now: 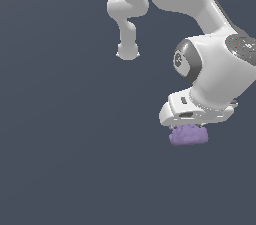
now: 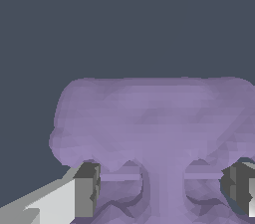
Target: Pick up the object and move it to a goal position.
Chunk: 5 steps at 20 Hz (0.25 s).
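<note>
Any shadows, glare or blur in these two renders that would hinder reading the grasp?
Exterior view: flat, even lighting, no cast shadow under the purple object, only soft highlights on the arm; sharp. Wrist view: no blur or glare, but the object fills about the lower half of the frame and is cropped, fingertips faceted and partly cut off.

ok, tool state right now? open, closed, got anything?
Tool: fingers sit on either side of the purple object; whether they are shut on it or only straddling it cannot be told.

A flat, uniform dark slate-blue backdrop fills both views; no seams or edges show; lighting is soft and even.
</note>
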Tool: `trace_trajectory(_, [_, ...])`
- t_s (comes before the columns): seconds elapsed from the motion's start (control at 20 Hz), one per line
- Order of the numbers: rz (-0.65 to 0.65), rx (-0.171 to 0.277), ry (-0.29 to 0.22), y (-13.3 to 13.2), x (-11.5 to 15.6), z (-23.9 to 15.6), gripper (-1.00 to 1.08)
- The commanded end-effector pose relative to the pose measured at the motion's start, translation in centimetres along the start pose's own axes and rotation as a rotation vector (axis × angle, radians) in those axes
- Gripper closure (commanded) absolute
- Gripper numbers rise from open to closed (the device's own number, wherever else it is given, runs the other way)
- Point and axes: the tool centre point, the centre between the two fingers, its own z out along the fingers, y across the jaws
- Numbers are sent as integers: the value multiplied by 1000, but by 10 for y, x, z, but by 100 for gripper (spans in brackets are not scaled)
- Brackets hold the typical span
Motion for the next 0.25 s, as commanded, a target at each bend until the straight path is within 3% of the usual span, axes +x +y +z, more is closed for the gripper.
trace_trajectory(0.0, [0,0,0,-1,3,-2,108])
trace_trajectory(0.2, [0,0,0,-2,4,-3,108])
